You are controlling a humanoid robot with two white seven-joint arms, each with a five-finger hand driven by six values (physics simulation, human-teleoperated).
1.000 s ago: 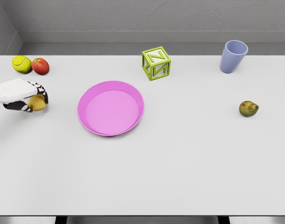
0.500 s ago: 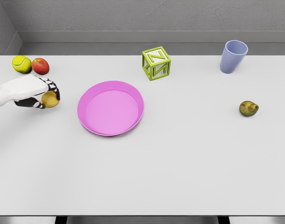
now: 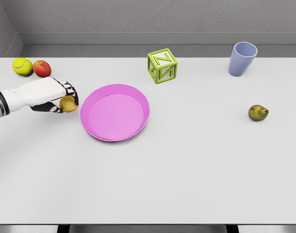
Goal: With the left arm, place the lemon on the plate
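My left hand [image 3: 65,98] comes in from the left edge with its fingers curled around a small yellow lemon [image 3: 67,104]. It hovers just left of the pink plate [image 3: 90,102], a short gap from the rim. The plate lies left of the table's middle and holds nothing. The right arm does not show.
A yellow-green tennis ball [image 3: 22,66] and a red apple [image 3: 41,68] sit at the far left, behind my hand. A green letter cube [image 3: 162,66] stands behind the plate. A lavender cup [image 3: 242,58] is at the far right, a pear [image 3: 258,112] nearer on the right.
My left hand has carried the lemon steadily rightward, from near the left edge to just short of the plate's left rim. Nothing else has moved.
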